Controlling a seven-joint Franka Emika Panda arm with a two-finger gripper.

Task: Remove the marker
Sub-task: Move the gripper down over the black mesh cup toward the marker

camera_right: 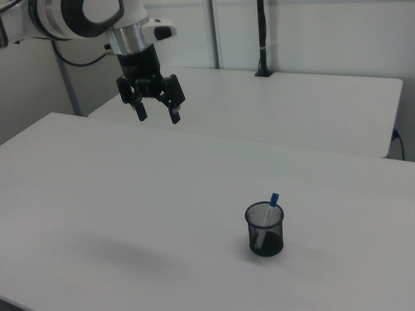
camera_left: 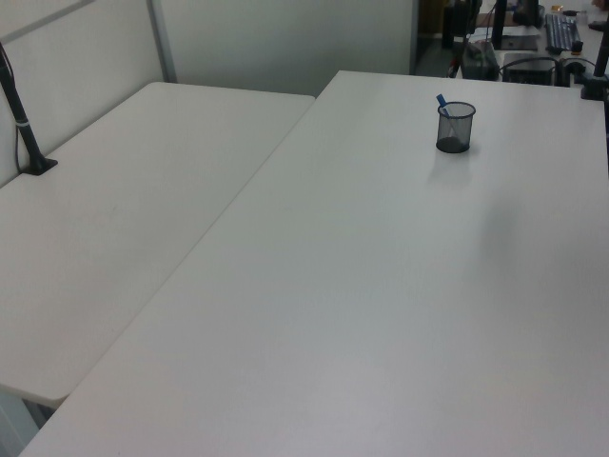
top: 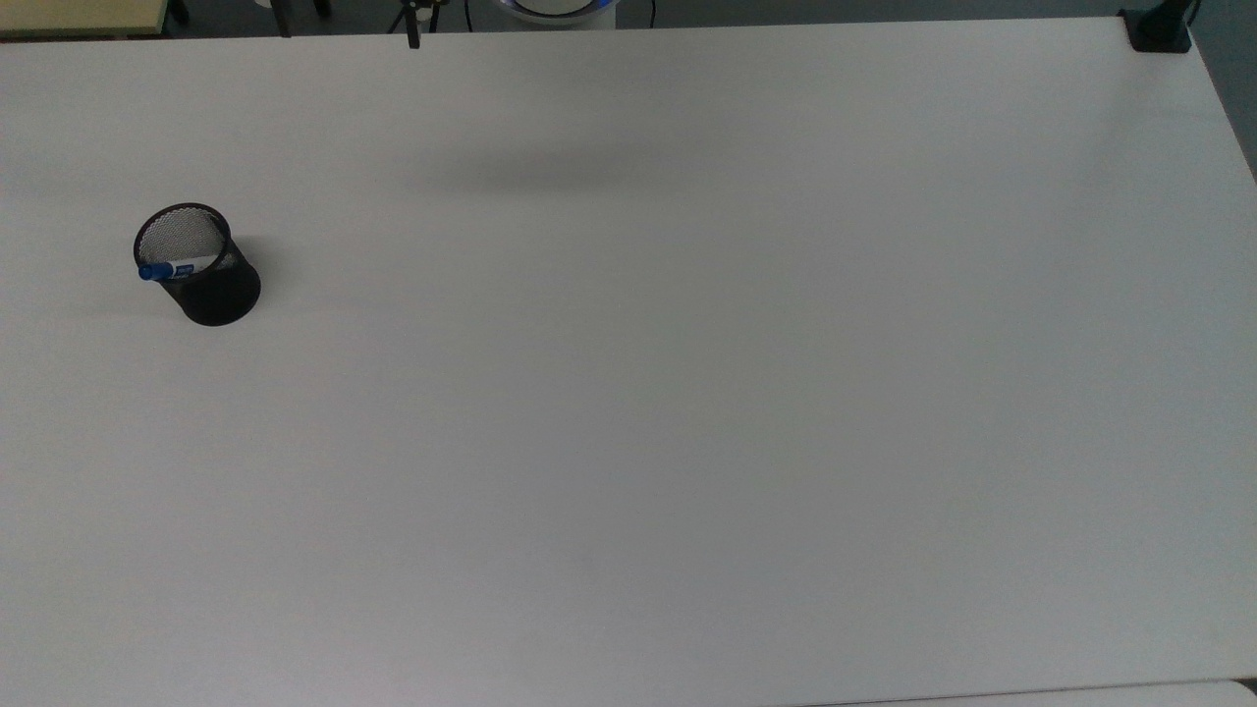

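The marker (top: 169, 269) stands slanted inside a black mesh cup (top: 208, 280) on the white table (top: 687, 393); its blue cap pokes over the rim. The left view puts the cup (camera_left: 455, 129) far back on the table with the marker (camera_left: 442, 102) sticking out. In the right view the marker (camera_right: 268, 211) leans in the cup (camera_right: 264, 230) at the lower right. My gripper (camera_right: 158, 115) hangs open high above the table at the right view's upper left, far from the cup, with nothing between its fingers.
A second white table (camera_left: 124, 209) adjoins on the left view's left, with a black clamp post (camera_left: 29, 143) on it. Another black clamp (top: 1159, 29) sits at the table's far corner in the top view. A monitor and keyboard (camera_left: 561, 33) lie behind the cup.
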